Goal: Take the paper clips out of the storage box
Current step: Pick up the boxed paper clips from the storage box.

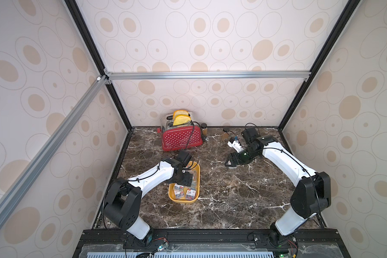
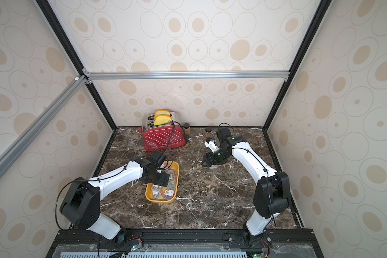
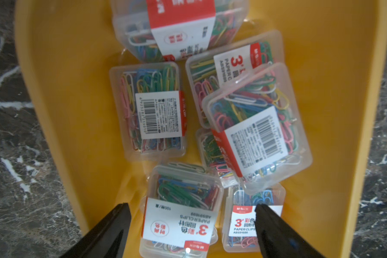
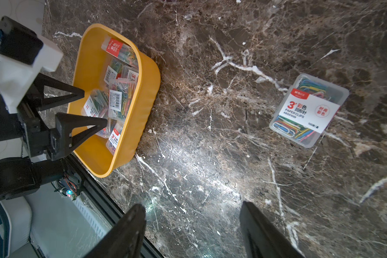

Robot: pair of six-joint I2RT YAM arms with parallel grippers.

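Contents: the paper clips (image 3: 152, 111) lie mostly inside the storage box (image 3: 76, 111), some overlapping. One case (image 4: 308, 110) lies outside the box, well apart. The left gripper (image 3: 190, 205) is poised over the box, jaws wide, empty. The right gripper (image 4: 192, 205) is outside the box, jaws apart, empty. Cases are probably light, rigid and slick (lids might pop), so grip across the narrow sides. Labels read "3" and "PAPER CLIPS", plus barcodes.

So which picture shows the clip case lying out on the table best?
The right wrist view: the clip case lies flat on the marble table, label up, nothing covering it. In both top views the right gripper hides nearly all of it. The left wrist view looks into the storage box instead.
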